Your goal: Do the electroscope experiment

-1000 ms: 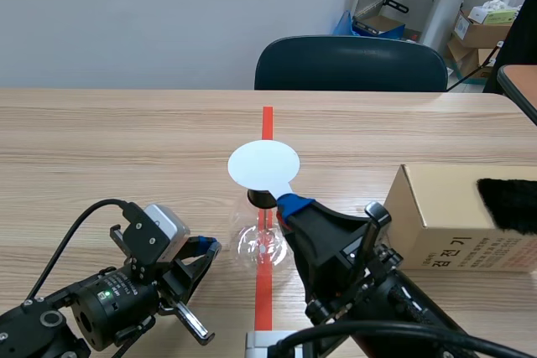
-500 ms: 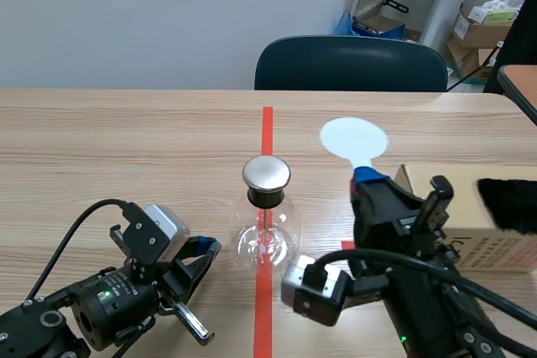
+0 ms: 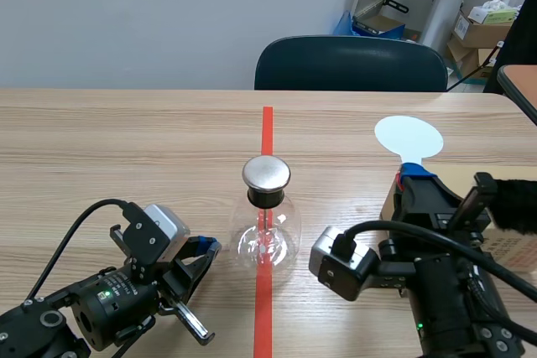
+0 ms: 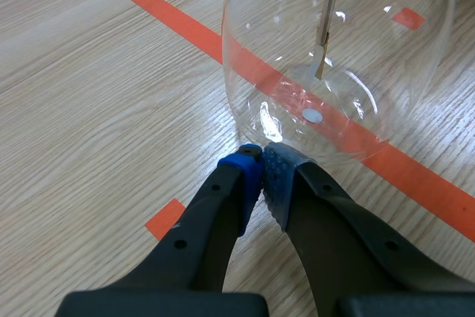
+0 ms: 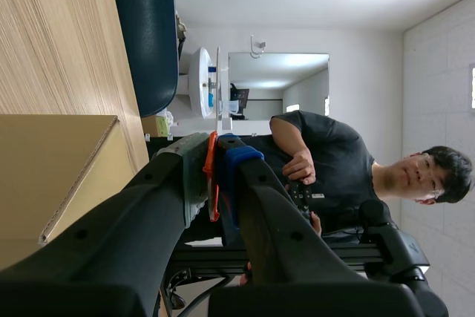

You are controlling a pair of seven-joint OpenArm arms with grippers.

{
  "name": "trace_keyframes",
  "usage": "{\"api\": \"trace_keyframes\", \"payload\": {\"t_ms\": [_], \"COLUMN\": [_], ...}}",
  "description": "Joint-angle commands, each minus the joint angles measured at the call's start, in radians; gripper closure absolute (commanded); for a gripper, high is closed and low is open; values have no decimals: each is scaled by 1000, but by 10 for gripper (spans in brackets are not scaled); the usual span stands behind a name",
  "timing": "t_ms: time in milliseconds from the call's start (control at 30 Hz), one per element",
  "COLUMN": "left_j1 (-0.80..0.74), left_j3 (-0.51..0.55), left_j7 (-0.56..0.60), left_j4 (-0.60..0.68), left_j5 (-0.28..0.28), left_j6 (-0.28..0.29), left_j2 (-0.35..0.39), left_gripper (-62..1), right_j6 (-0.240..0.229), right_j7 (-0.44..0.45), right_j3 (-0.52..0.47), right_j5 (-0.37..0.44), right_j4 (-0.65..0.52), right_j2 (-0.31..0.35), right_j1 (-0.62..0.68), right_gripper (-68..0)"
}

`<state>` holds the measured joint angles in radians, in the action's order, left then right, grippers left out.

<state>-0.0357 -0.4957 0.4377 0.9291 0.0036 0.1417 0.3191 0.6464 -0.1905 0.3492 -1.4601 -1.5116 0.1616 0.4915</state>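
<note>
Glass flask (image 3: 267, 242) stands mid-bench on the red tape line (image 3: 267, 127), metal cap (image 3: 266, 173) on top. In the left wrist view the rod (image 4: 326, 27) hangs down inside the bulb. Left end effector (image 3: 204, 251) lies low over the bench (image 3: 117, 140) just left of the flask, pads together on nothing. Its tips are close against the glass, but I cannot tell whether they touch. Right end effector (image 3: 413, 180) is raised at the right, clamped on the stem of a white paddle (image 3: 409, 137); the right wrist view shows the stem pinched edge-on between the fingers. The paddle's long axis runs from the grip up and toward the far side, disc outermost. Key relation: the disc sits above the cardboard box (image 5: 52, 183), and the black fur (image 3: 520, 207) on that box lies just right of the end effector. The cap is well apart to the left and lower. So the right arm alone carries the working piece, and it is much nearer the fur than the cap. Judgement: if the paddle wants charging, the move is short, rightward and down onto the fur. If it is already charged, the move is a long sweep left, lowering the disc over the cap without striking the glass. The left arm is nearer the flask but looks idle unless steadying is wanted.
</note>
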Motion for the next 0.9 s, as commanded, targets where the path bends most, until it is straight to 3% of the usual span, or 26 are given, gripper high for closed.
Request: {"api": "trace_keyframes", "payload": {"t_ms": [0, 567, 867], "left_j1": [3, 3, 3], "left_j3": [4, 4, 4], "left_j7": [14, 14, 14], "left_j4": [19, 19, 19], "left_j5": [-6, -6, -6], "left_j6": [2, 2, 2], "left_j2": [-5, -6, -6], "left_gripper": [-44, -44, -44], "right_j6": [11, 11, 11], "right_j7": [19, 491, 627], "right_j3": [-3, -3, -3], "right_j5": [-1, -1, -1], "right_j4": [-13, -13, -13], "right_j2": [13, 13, 13], "right_j1": [-7, -7, -7], "right_gripper": [-17, -17, -17]}}
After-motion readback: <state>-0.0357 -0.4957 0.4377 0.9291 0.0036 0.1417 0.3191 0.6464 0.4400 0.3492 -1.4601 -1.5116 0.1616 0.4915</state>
